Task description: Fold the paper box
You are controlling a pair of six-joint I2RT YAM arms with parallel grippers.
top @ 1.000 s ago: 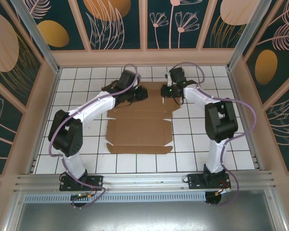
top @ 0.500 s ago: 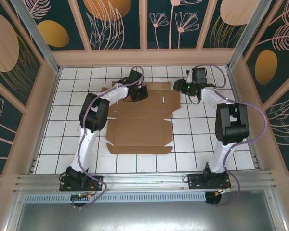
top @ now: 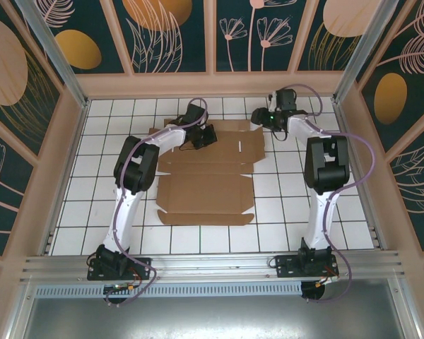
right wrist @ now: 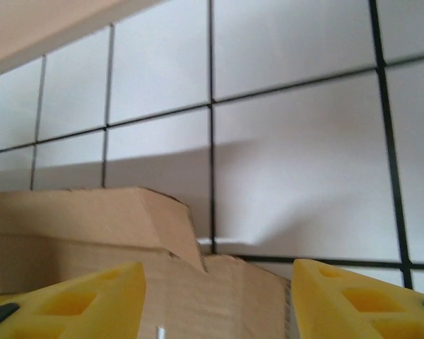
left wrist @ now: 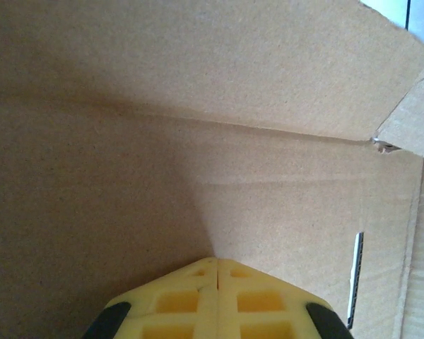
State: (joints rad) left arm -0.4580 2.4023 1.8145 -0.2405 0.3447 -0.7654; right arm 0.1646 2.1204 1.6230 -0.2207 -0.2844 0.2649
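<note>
The paper box [top: 205,191] lies on the white tiled table as an unfolded brown cardboard sheet with creases and side flaps. My left gripper [top: 205,135] rests on its far panel; in the left wrist view its yellow fingertips [left wrist: 218,263] meet, shut, with nothing between them, tips against the cardboard [left wrist: 268,162] below a crease. My right gripper [top: 258,117] hovers at the sheet's far right corner. In the right wrist view its gripper [right wrist: 218,268] is open, the fingers [right wrist: 92,296] standing either side of the box edge [right wrist: 240,296], beside a slightly raised flap [right wrist: 92,215].
Both arms reach across the tiled table [top: 113,141] toward the back wall [top: 212,85]. Wooden side walls [top: 49,183] close in the workspace, and a metal rail [top: 212,265] runs along the near edge. Bare tiles surround the sheet on each side.
The left gripper shut while coming down onto the far panel, and its elbow swung inward. The right gripper opened and moved off the sheet toward the far right corner.
</note>
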